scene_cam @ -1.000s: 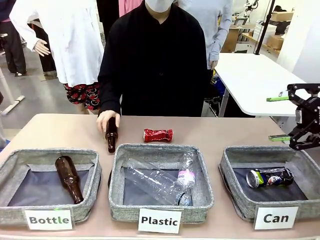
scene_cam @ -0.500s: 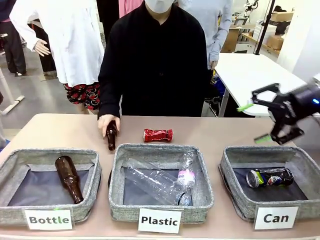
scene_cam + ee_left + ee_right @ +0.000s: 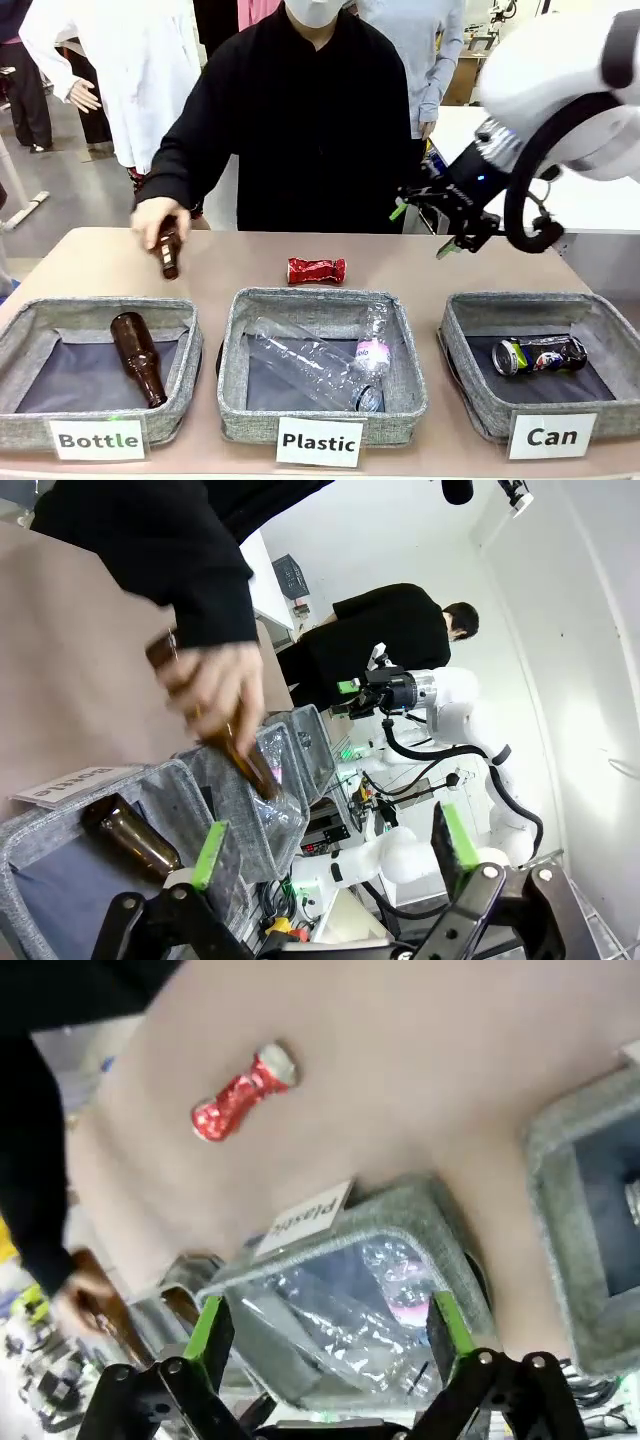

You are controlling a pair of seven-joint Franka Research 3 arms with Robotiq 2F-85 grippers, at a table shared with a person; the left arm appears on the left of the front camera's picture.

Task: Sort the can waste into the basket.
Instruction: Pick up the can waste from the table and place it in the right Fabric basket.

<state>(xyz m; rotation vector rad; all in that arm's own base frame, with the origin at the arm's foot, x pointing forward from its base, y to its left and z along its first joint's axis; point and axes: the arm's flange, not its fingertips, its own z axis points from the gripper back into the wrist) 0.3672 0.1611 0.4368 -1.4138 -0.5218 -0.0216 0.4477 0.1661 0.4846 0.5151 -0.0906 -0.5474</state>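
1. Swinging in from the far right since the earlier front frame, the right claw (image 3: 422, 230) has left the space above the Can basket (image 3: 520, 300) and now hangs over the far middle of the table (image 3: 100, 260). The person's hand (image 3: 157, 215) has lifted a brown bottle (image 3: 169, 256) and carried it left.
2. Front view: the right claw's fingers stand apart with nothing between them. The red can (image 3: 316, 270) lies on the table just beyond the far rim of the Plastic basket (image 3: 320, 297), its long axis running left to right. It sits to the left of the claw, lower and a little nearer. The dark can (image 3: 540, 354) already lies on its side inside the Can basket, at the near right.
3. Left wrist view: the left claw (image 3: 332, 845) is spread wide and empty. Ahead of it the person's hand (image 3: 222, 685) holds the brown bottle (image 3: 245, 765) over the table beyond the Bottle basket (image 3: 170, 770), where another bottle lies.
4. Right wrist view: the right claw (image 3: 328, 1328) shows both green pads well apart. The red can (image 3: 240, 1095) lies ahead of them on bare table, beyond the Plastic basket (image 3: 400, 1205), slanted across the picture.
5. Judgement: the right claw looks much the nearer to the red can. It would likely need to go left and down, and turn its fingers across the can's short width.
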